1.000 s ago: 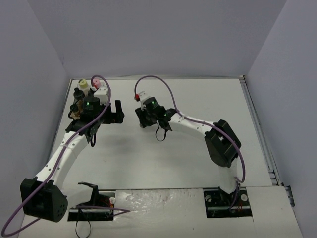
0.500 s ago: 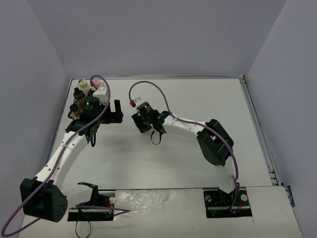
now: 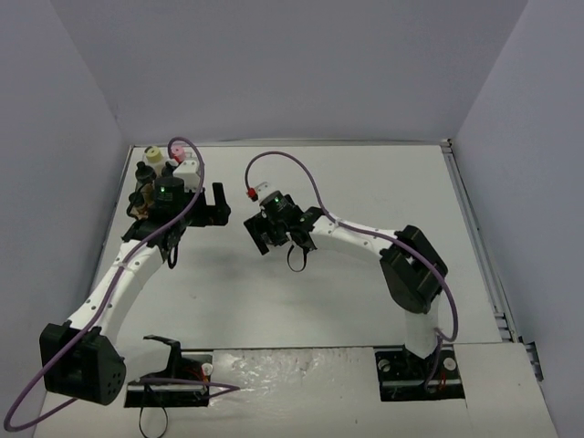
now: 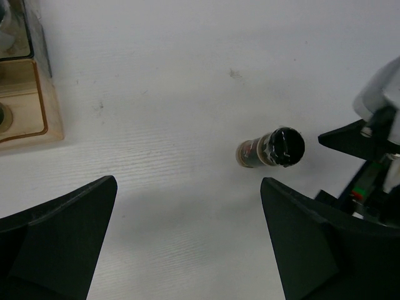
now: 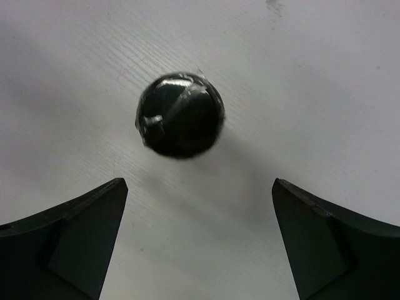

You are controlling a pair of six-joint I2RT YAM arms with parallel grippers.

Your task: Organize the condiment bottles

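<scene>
White bench (image 3: pixel 365 182) carried small black-capped jar (image 5: pixel 180 114), upright; right pincer (image 5: pixel 198 187) spread wide above it; left pincer (image 4: pixel 187 184) wide, empty. Jar probably light, rigid, slick: grip sides below cap.

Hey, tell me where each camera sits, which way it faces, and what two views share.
Top external: above, behind, looking down on the table; left arm, right arm show.
Left wrist: looks down at black-capped jar and rack; left gripper open.
Right wrist: straight down on that jar; right gripper open.
Wrist views share the jar.
</scene>
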